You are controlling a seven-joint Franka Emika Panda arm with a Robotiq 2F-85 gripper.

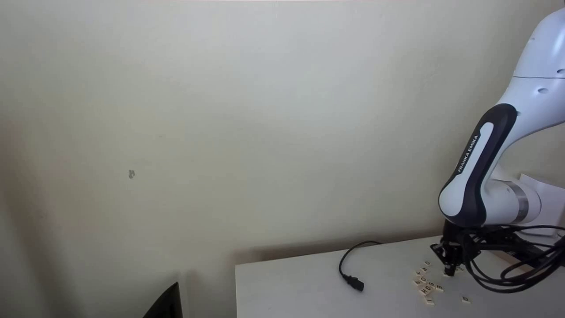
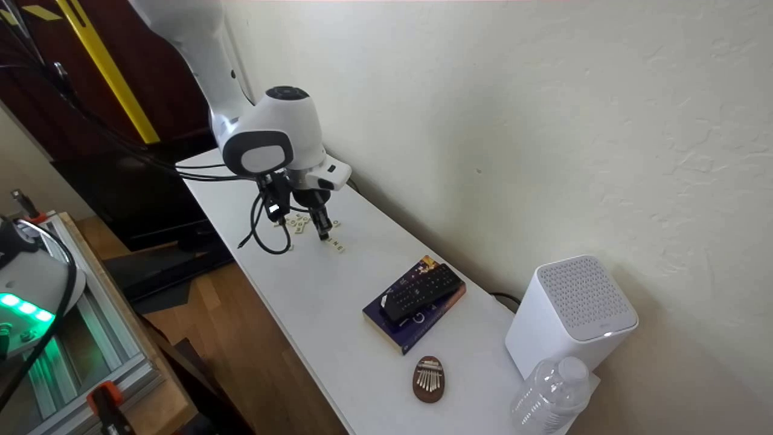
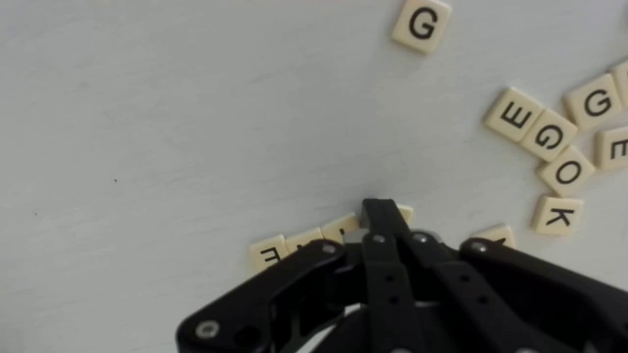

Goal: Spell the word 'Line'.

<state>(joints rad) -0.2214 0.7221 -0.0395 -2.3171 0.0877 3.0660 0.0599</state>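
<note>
In the wrist view the gripper (image 3: 379, 208) is standing at the lower centre of the frame, its fingers pressing together with no gap, gripping nothing visible. Just left of it, 3 tiles (image 3: 303, 238) are lying edge to edge in a slanting row, an E tile (image 3: 269, 252) ending it at the left, the other letters partly hiding. A 4th tile (image 3: 406, 214) is peeking out from behind the fingertips on their right; whether they are touching it is not showing. The step in hand is probably closing up the nearly finished spelling, the joined tips serving as a pusher. The next move is likely calling for gently nudging that 4th tile toward the lower left without skewing the row.
</note>
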